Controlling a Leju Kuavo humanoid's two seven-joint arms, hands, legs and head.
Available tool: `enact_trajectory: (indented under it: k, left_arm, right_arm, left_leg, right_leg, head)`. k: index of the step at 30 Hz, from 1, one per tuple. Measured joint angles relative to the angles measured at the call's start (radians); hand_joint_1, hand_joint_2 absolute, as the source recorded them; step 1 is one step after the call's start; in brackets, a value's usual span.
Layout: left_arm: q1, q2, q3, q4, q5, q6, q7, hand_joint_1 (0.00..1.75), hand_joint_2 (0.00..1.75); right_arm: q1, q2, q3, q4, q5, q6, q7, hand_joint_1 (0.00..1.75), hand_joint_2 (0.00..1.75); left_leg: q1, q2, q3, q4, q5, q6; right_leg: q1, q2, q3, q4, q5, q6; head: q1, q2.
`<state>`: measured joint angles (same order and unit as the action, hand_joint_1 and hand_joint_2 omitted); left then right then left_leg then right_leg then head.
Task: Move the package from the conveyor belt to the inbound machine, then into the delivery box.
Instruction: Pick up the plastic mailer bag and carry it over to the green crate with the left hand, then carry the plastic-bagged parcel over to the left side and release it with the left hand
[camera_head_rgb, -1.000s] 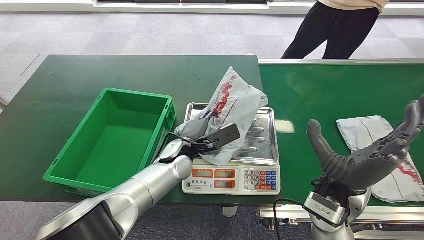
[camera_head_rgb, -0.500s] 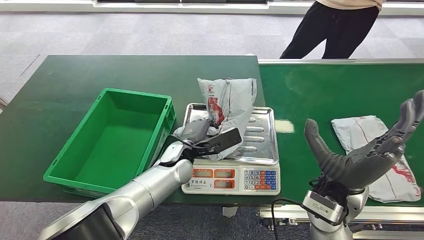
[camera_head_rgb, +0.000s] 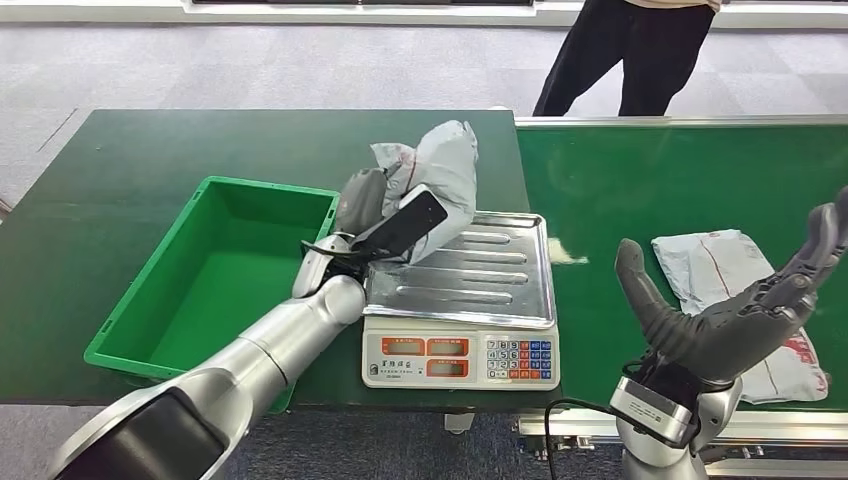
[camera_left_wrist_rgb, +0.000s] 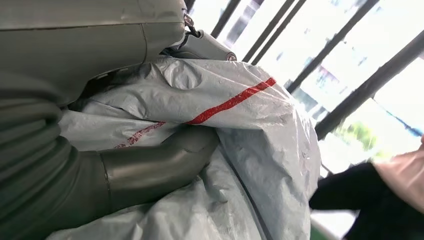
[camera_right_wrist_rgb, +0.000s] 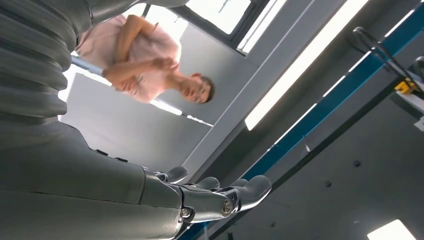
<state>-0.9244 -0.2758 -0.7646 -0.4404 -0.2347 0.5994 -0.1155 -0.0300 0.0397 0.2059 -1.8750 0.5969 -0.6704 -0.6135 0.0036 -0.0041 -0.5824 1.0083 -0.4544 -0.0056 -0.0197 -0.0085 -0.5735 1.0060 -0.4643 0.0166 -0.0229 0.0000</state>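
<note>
My left hand (camera_head_rgb: 375, 225) grips the package (camera_head_rgb: 435, 170), apparently lifted over the scale (camera_head_rgb: 470, 300) edge beside the green bin (camera_head_rgb: 215, 275); right hand (camera_head_rgb: 735, 315) wide, holding nothing.

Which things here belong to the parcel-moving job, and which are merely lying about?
Belonging to the job:
- grey package, held by the left robot hand
- conveyor belt
- weighing scale
- green box

Lying about:
- second package on the belt
- person standing beyond
- open right robot hand

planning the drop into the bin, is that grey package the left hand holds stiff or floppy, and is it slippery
Probably floppy: the grey poly mailer package crumples and folds around the left hand. Likely light, since it stays lifted above the scale tray. Its glossy film looks somewhat slippery.
</note>
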Motion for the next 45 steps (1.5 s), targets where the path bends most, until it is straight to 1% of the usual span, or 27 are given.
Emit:
enact_trajectory:
  k: [4, 6, 9, 11, 14, 19, 22, 24, 28, 31, 34, 36, 38, 40, 43, 45]
  left_arm:
    - [0.035, 0.075, 0.203, -0.196, -0.243, -0.079, 0.048, 1.75, 1.75]
    - [0.068, 0.104, 0.294, -0.281, -0.323, -0.108, 0.055, 1.75, 1.75]
    - [0.115, 0.135, 0.407, -0.377, -0.378, -0.136, 0.056, 1.75, 1.75]
    - [0.138, 0.145, 0.457, -0.420, -0.391, -0.144, 0.054, 1.75, 1.75]
    - [0.159, 0.154, 0.504, -0.465, -0.400, -0.149, 0.052, 1.75, 1.75]
    - [0.179, 0.170, 0.542, -0.500, -0.427, -0.145, 0.064, 1.75, 1.75]
    - [0.202, 0.204, 0.575, -0.512, -0.436, -0.146, 0.070, 1.75, 1.75]
    - [0.224, 0.230, 0.604, -0.519, -0.435, -0.164, 0.069, 1.75, 1.75]
    - [0.293, 0.277, 0.676, -0.571, -0.468, -0.204, 0.077, 1.75, 1.75]
    - [0.337, 0.296, 0.712, -0.614, -0.493, -0.211, 0.085, 1.75, 1.75]
    - [0.359, 0.305, 0.734, -0.643, -0.500, -0.218, 0.090, 1.74, 1.75]
    - [0.365, 0.309, 0.741, -0.655, -0.501, -0.220, 0.092, 1.29, 1.75]
    - [0.369, 0.311, 0.746, -0.665, -0.504, -0.226, 0.096, 0.43, 1.75]
    - [0.375, 0.313, 0.752, -0.675, -0.511, -0.236, 0.103, 0.00, 1.75]
    - [0.392, 0.317, 0.762, -0.690, -0.542, -0.243, 0.122, 0.00, 1.75]
    - [0.407, 0.321, 0.767, -0.698, -0.587, -0.237, 0.151, 0.00, 1.75]
  right_arm:
    - [0.045, 0.000, -0.029, 0.000, -0.005, -0.006, -0.011, 0.00, 1.75]
    - [0.067, 0.000, -0.040, 0.000, -0.009, -0.003, -0.017, 0.00, 1.75]
    - [0.090, 0.000, -0.055, -0.001, -0.011, 0.002, -0.020, 0.00, 1.75]
    - [0.097, 0.000, -0.059, -0.001, -0.012, 0.006, -0.021, 0.00, 1.75]
    - [0.100, 0.000, -0.062, -0.001, -0.011, 0.008, -0.021, 0.00, 1.75]
    - [0.106, 0.000, -0.067, -0.001, -0.009, 0.009, -0.019, 0.00, 1.75]
    - [0.127, 0.000, -0.079, -0.002, -0.013, 0.008, -0.020, 0.00, 1.75]
    - [0.141, -0.001, -0.091, -0.006, -0.019, 0.010, -0.025, 0.00, 1.75]
    - [0.166, -0.001, -0.119, -0.016, -0.021, 0.033, -0.030, 0.00, 1.75]
    - [0.175, -0.001, -0.134, -0.018, -0.020, 0.044, -0.030, 0.00, 1.75]
    - [0.179, -0.001, -0.141, -0.019, -0.020, 0.047, -0.030, 0.00, 1.75]
    - [0.181, -0.001, -0.143, -0.020, -0.020, 0.048, -0.030, 0.00, 1.75]
    - [0.182, -0.001, -0.144, -0.021, -0.020, 0.050, -0.029, 0.00, 1.75]
    - [0.182, -0.001, -0.145, -0.021, -0.020, 0.058, -0.027, 0.00, 1.75]
    - [0.182, -0.001, -0.149, -0.021, -0.021, 0.077, -0.024, 0.00, 1.75]
    - [0.182, 0.000, -0.151, -0.021, -0.018, 0.095, -0.020, 0.00, 1.75]
  left_leg:
    - [0.000, 0.002, 0.000, -0.001, 0.000, 0.000]
    - [0.000, 0.003, 0.000, -0.001, 0.000, 0.000]
    - [0.000, 0.004, -0.001, -0.001, 0.000, 0.000]
    - [0.001, 0.003, -0.002, -0.001, 0.000, 0.000]
    - [0.001, 0.003, -0.002, -0.001, 0.000, 0.000]
    - [0.000, 0.003, -0.002, -0.001, 0.000, 0.000]
    - [0.000, 0.004, -0.002, -0.001, 0.000, 0.000]
    - [0.000, 0.004, -0.002, -0.001, 0.000, 0.000]
    - [0.001, 0.005, -0.003, -0.001, 0.000, -0.001]
    - [0.001, 0.005, -0.004, -0.001, 0.000, -0.001]
    - [0.001, 0.005, -0.004, -0.001, 0.000, -0.001]
    - [0.002, 0.004, -0.004, -0.001, 0.000, -0.001]
    - [0.002, 0.004, -0.005, -0.001, 0.000, -0.001]
    - [0.002, 0.005, -0.004, -0.001, 0.000, -0.001]
    - [0.002, 0.005, -0.004, -0.001, 0.000, -0.001]
    - [0.002, 0.005, -0.005, -0.001, 0.000, -0.001]
  right_leg:
    - [0.001, 0.001, -0.001, 0.000, 0.000, 0.000]
    - [0.001, 0.002, -0.002, 0.000, 0.000, 0.000]
    - [0.001, 0.003, -0.003, 0.000, 0.000, 0.000]
    - [0.001, 0.002, -0.003, 0.000, 0.000, 0.000]
    - [0.000, 0.002, -0.003, 0.000, 0.000, 0.000]
    - [0.000, 0.002, -0.003, 0.000, 0.000, 0.000]
    - [0.000, 0.003, -0.003, 0.000, 0.000, 0.000]
    - [0.001, 0.004, -0.004, 0.000, 0.000, 0.000]
    - [0.003, 0.005, -0.005, 0.000, 0.000, -0.001]
    - [0.003, 0.005, -0.006, 0.000, 0.000, -0.001]
    - [0.002, 0.004, -0.006, 0.000, 0.000, -0.001]
    - [0.002, 0.004, -0.006, 0.000, 0.000, -0.001]
    - [0.001, 0.004, -0.006, 0.000, 0.000, -0.002]
    - [0.001, 0.004, -0.005, 0.000, 0.000, -0.002]
    - [0.002, 0.004, -0.006, 0.000, 0.000, -0.002]
    - [0.002, 0.004, -0.006, 0.000, 0.000, -0.002]
  head:
    - [0.000, 0.000]
    - [0.000, 0.000]
    - [0.000, 0.000]
    - [0.000, 0.000]
    - [0.000, 0.000]
    - [0.000, 0.000]
    - [0.000, 0.000]
    - [0.000, 0.000]
    - [0.000, 0.000]
    - [0.000, 0.000]
    - [0.000, 0.000]
    - [0.000, 0.000]
    - [0.000, 0.000]
    - [0.000, 0.000]
    - [0.000, 0.000]
    - [0.000, 0.000]
